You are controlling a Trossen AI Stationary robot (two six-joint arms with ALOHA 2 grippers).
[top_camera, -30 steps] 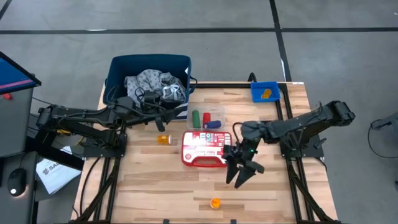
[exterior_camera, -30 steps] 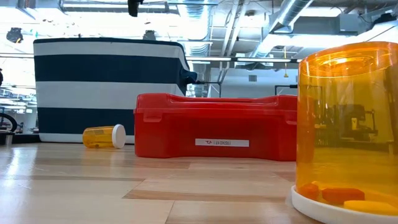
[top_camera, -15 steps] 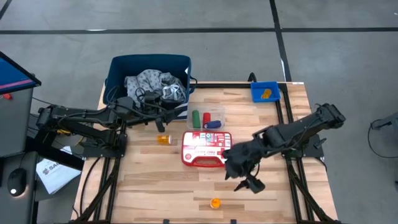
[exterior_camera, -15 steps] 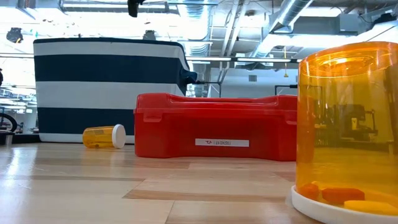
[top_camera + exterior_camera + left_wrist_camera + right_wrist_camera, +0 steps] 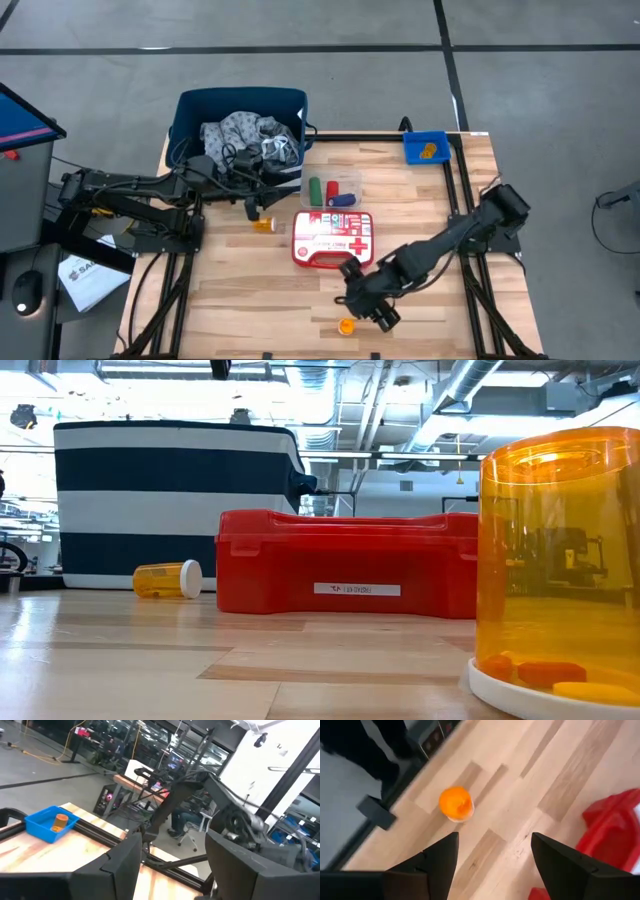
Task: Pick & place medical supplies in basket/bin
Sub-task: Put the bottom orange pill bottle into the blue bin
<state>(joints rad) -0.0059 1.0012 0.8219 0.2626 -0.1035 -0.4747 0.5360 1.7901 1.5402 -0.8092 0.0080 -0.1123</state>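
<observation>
One upright pill bottle [image 5: 346, 326] just beside open right gripper [image 5: 383, 319].

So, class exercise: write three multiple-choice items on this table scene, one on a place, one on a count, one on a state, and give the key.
1. Where does the upright orange pill bottle stand?
A. near the table's front edge
B. inside the navy basket
C. on the first-aid case

2. How many orange pill bottles are on the table top?
A. one
B. two
C. four

3. What state is the right gripper in?
A. shut on a bottle
B. open, holding nothing
C. shut on the cloth

Key: 1 A, the high view shows it near the front edge. 2 B, a second bottle lies beside the first-aid case. 3 B, its fingers stand apart above the upright bottle.
</observation>
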